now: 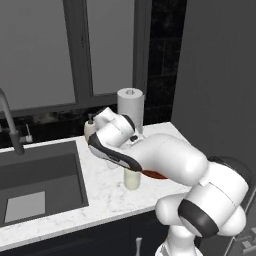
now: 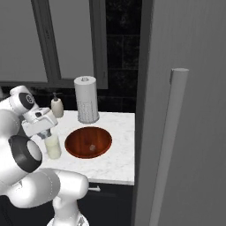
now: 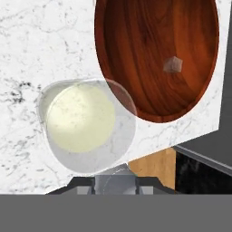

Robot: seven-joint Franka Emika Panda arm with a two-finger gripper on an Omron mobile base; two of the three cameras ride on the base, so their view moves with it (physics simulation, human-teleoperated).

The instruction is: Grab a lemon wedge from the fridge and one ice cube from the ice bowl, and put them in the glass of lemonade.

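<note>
1. You see a white marble counter [image 2: 117,159] over dark cabinets, ending at the grey fridge [image 2: 185,110]
2. On it stands the glass of lemonade [image 2: 53,146], just beside the ice bowl [image 2: 88,142]
3. The bowl holds one ice cube [image 3: 172,65]
4. Behind the bowl you find a paper-towel roll [image 2: 86,99] and a soap bottle [image 2: 57,106]
5. A sink [image 1: 40,187] is set into the counter's far side

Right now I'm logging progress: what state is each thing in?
glass of lemonade: upright on the counter, filled.
ice bowl: upright beside the glass, one ice cube inside.
fridge: door shut.
gripper: shut, above the glass; whether it holds anything I cannot tell.
</note>
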